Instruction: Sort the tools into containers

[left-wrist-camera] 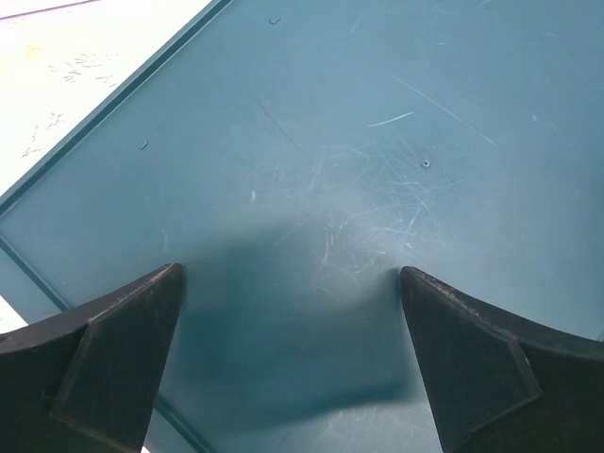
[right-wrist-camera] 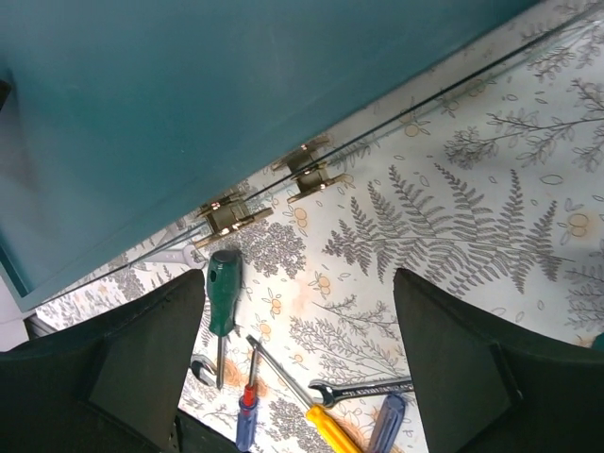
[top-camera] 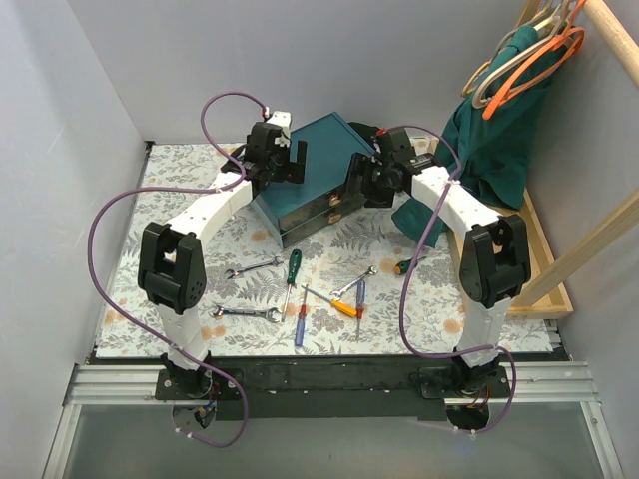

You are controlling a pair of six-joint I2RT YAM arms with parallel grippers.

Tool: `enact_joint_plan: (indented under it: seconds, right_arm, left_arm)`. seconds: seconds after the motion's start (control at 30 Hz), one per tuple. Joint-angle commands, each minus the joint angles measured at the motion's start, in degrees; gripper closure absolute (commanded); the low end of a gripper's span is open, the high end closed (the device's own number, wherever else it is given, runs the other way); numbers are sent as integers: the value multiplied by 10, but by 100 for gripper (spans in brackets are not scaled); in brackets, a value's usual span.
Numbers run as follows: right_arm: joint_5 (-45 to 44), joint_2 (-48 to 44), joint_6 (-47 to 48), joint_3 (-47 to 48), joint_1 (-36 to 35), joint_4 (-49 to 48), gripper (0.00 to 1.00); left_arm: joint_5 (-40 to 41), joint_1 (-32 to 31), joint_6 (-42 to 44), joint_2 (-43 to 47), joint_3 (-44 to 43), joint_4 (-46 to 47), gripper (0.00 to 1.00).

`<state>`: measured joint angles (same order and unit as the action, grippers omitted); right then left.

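The box's drawers are looking shut, hiding any contents, and both arms are masking its sides. The left hand is hanging wide over the scratched lid, while the right hand is gaping wide at its 3 o'clock side. Wrenches and screwdrivers are lying loose on the table at the box's 6 o'clock.

Teal box mid-table; open cloth around

The tabletop carries a cover with a fern pattern. At the right, a dark green cloth hangs beside a light wooden tray, with orange and beige hangers above.
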<state>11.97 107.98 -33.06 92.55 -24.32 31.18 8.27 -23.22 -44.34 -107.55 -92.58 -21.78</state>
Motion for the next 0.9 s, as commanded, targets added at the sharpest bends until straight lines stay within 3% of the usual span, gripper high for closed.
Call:
enact_joint_plan:
  seconds: [0.0, 0.47, 0.87]
  right_arm:
    - [-8, 19, -16, 32, -15, -19, 11]
    - [-23, 35, -17, 79, -28, -18, 10]
    - [-116, 50, -6, 69, -28, 20, 14]
  left_arm:
    - [-6, 5, -8, 15, 39, -57, 2]
    - [-14, 5, -9, 23, 47, -57, 2]
    - [-15, 5, -13, 17, 42, -63, 2]
